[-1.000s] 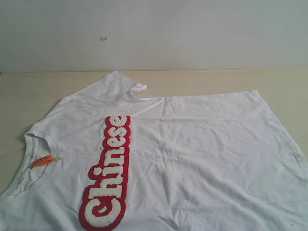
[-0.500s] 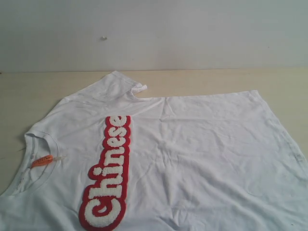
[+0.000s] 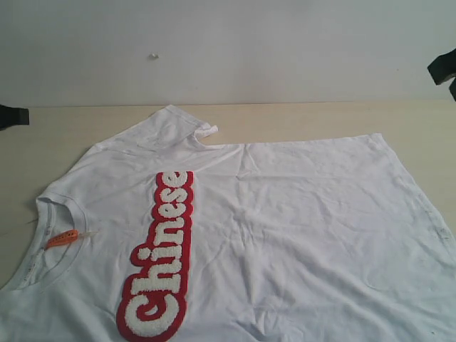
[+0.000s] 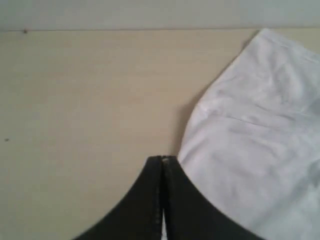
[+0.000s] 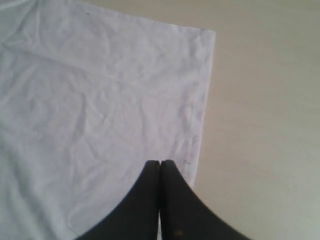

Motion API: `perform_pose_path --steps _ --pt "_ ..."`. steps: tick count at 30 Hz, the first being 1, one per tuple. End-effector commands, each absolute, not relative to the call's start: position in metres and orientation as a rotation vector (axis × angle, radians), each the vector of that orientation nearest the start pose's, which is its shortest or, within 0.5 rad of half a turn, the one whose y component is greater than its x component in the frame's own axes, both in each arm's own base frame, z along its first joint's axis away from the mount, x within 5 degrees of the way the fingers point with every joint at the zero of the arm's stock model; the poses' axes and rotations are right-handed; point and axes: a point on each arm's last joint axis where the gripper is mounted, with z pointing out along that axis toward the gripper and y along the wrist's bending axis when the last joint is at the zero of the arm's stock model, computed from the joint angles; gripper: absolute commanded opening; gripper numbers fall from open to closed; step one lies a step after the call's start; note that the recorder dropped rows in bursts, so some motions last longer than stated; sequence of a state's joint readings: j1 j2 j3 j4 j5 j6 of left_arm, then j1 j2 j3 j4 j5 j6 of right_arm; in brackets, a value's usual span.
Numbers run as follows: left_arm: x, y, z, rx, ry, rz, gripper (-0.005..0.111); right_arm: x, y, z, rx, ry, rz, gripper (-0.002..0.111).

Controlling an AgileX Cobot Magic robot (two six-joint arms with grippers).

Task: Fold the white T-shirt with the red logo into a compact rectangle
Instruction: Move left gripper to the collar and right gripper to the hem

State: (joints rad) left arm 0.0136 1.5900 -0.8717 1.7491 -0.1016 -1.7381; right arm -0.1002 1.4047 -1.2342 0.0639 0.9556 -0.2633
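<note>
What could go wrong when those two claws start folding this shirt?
1. The left gripper and right gripper are both shut, tips close to the edge of the white T-shirt. Lowered like this, they might push the cloth rather than pinch it.
2. The fabric near the hem is wrinkled, so creases could get folded in.
3. The thick red logo may resist a fold line across it.

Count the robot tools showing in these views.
2. The left tool, shut, is at the white T-shirt's edge over the table; the right tool, shut, is over the shirt's hem near a corner. Only dark slivers of each show at the exterior view's side edges.
</note>
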Motion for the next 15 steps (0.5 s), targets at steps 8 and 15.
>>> perform_pose_path --steps 8,15 --pt "0.359 -0.079 0.273 0.579 2.021 -0.966 0.000 0.296 -0.016 0.332 -0.315 2.575 0.070 0.000" --pt "0.364 -0.106 0.269 0.551 2.004 -0.441 0.000 0.295 -0.016 0.331 -0.326 2.584 0.072 0.000"
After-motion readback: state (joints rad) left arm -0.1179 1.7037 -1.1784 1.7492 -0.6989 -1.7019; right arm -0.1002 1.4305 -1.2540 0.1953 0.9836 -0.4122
